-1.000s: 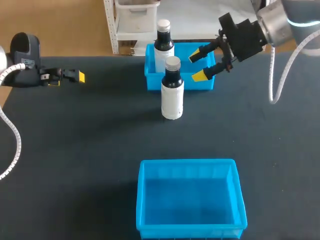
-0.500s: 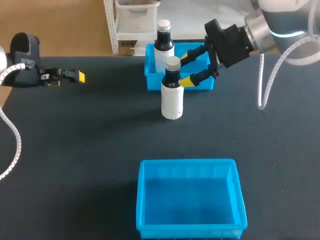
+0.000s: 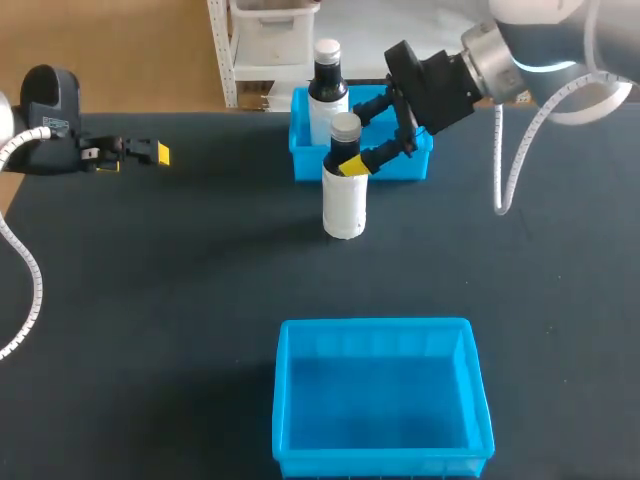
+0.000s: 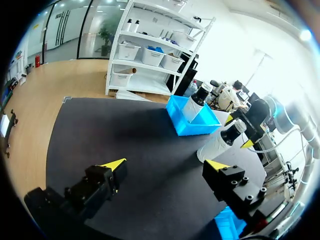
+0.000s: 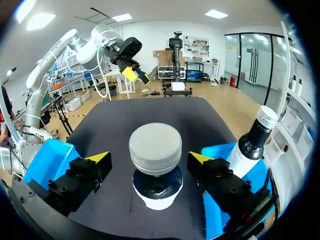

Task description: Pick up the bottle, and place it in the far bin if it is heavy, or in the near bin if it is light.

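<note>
- The dark table (image 3: 150, 300) is carrying three things directly on its surface, all lined up near the middle.
- A bottle (image 3: 345, 200), white-bodied with a dark neck and a pale cap, is standing upright toward the far side, just in front of the far bin.
- The far bin (image 3: 308, 163), blue, is sitting at the table's back edge.
- The near bin (image 3: 375, 325), also blue, is resting open side up at the front edge, well apart from the bottle.
</note>
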Robot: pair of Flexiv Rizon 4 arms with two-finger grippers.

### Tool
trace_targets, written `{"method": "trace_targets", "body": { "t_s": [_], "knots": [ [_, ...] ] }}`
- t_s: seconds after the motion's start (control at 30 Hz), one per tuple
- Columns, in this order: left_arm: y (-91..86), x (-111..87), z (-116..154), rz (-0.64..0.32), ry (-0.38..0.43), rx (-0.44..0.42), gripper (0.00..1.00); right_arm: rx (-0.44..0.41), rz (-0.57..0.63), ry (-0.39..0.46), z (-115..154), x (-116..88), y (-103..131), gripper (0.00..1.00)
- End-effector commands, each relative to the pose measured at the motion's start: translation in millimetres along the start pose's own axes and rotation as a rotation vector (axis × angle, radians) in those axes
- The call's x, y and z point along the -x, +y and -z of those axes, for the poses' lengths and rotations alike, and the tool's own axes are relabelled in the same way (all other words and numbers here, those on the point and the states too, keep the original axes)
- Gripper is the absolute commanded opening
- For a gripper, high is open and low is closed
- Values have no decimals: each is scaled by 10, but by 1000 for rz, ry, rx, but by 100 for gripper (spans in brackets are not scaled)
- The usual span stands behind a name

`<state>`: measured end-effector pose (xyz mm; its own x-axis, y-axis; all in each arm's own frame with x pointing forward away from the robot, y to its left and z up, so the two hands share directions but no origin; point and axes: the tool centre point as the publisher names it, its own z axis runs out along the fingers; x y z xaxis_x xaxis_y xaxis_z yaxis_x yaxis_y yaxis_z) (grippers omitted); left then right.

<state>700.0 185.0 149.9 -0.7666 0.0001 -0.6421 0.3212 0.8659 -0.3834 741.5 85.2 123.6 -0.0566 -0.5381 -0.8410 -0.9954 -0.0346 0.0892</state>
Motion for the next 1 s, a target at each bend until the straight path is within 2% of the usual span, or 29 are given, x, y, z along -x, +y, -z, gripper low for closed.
{"method": "trace_targets", "body": {
  "t_s": [0.03, 0.4, 0.43, 0.5, 0.53, 0.6, 0.73, 0.93, 1.0],
  "knots": [
    [0, 0, 0, 0, 0, 0, 100, 11, -4, 4, -50, 2, -53, 100],
    [0, 0, 0, 0, 0, 0, 100, 19, -15, 11, -91, -39, -73, 100],
    [0, 0, 0, 0, 0, 0, 100, 19, -15, 11, -91, -39, -74, 96],
    [0, 0, 0, 0, 0, 0, 100, 19, -13, 10, -90, -36, -77, 81],
    [0, 0, 0, 0, 0, 0, 100, 19, -13, 10, -90, -35, -78, 77],
    [0, 0, 0, 0, 0, 0, 100, 18, -12, 9, -87, -33, -80, 63],
    [0, 0, 0, 0, 0, 0, 100, 17, -11, 8, -85, -32, -80, 50],
    [0, 0, 0, 0, 0, 0, 100, 19, -12, 8, -83, -34, -78, 48],
    [0, 0, 0, 0, 0, 0, 100, 19, -11, 7, -83, -34, -78, 43]
  ]
}}
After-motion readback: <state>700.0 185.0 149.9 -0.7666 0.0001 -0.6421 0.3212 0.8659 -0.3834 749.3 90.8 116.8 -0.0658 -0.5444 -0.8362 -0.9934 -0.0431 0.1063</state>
